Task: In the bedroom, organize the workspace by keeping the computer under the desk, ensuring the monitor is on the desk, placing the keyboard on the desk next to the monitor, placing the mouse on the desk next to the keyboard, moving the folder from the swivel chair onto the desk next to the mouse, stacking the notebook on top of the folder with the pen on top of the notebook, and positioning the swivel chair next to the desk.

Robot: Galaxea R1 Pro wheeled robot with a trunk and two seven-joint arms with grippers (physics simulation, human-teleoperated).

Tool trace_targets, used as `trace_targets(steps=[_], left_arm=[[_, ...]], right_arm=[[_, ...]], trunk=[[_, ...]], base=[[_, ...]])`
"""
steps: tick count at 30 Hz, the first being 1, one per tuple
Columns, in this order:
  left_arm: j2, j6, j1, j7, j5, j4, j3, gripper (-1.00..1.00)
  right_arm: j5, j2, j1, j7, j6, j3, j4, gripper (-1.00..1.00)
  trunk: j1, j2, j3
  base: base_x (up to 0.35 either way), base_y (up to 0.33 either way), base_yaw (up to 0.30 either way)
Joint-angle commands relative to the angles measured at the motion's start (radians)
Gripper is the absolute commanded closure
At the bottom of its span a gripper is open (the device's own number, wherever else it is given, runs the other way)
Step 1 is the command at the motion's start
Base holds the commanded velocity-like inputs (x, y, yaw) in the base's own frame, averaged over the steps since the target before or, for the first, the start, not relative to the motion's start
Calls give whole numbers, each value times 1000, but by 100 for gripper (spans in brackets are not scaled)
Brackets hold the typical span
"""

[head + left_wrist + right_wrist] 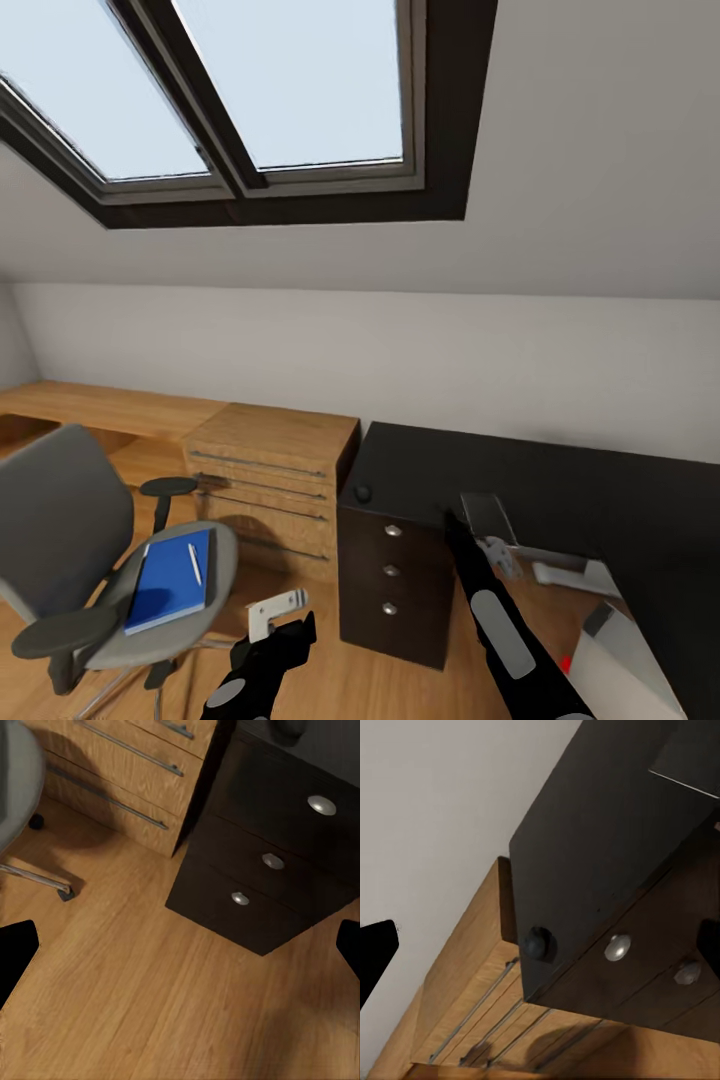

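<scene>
From the head camera I judge the coming move to be fetching the folder (170,592) off the swivel chair (60,540), and what it turns on is which gripper is nearer. My left gripper (277,614) hangs low over the wooden floor (330,680), and the blue folder lies just off to its outer side, at about the same height, flat on the grey seat. The folder's long axis runs away from me, leaning a little away from the chair back. A thin whitish pen (194,564) rests on it near the edge closest to that gripper, lying almost along the same axis. I cannot make out the notebook. The left wrist camera looks down at bare floor, with the black drawer unit (270,862) of the counter ahead; the dark fingertips sit at the far edges of the picture, so I read that gripper as spread wide and empty. My right gripper (497,553) is up against the near edge of the black counter (560,480), well apart from the chair and across the drawer unit from it. Its wrist picture likewise shows dark tips far apart with nothing between them, so it is wide and empty. A small dark rounded thing (362,493), possibly the mouse, sits on the counter corner. The left arm is clearly the one for the folder.
</scene>
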Motion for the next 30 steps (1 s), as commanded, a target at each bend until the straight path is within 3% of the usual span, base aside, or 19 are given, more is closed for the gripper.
trace_targets(steps=[1, 8, 22, 25, 27, 30], left_arm=[[0, 3, -1, 8, 6, -1, -2, -100], [0, 3, -1, 8, 6, -1, -4, -100], [1, 3, -1, 7, 6, -1, -4, -100], [1, 3, -1, 6, 6, -1, -4, -100], [1, 3, -1, 6, 6, -1, -4, -100], [1, 3, -1, 8, 6, -1, -4, -100]], right_arm=[[-10, -1, -1, -6, -7, 5, -1, -100], [-4, -3, 0, -11, -3, 7, -2, -100], [35, -25, 3, -11, 42, 39, -37, -100], [117, -28, 3, -35, 56, 74, -40, -100], [225, -25, 2, -119, 98, 95, -41, -100], [416, -14, -1, -325, 245, 114, -57, -100]], trunk=[[1, -1, -1], [1, -1, 0], [1, -1, 0], [1, -1, 0], [1, -1, 0], [1, -1, 0]], base=[[225, 0, 263], [202, 0, 239], [152, 0, 22], [273, 0, 0], [288, 0, 0], [263, 0, 0]])
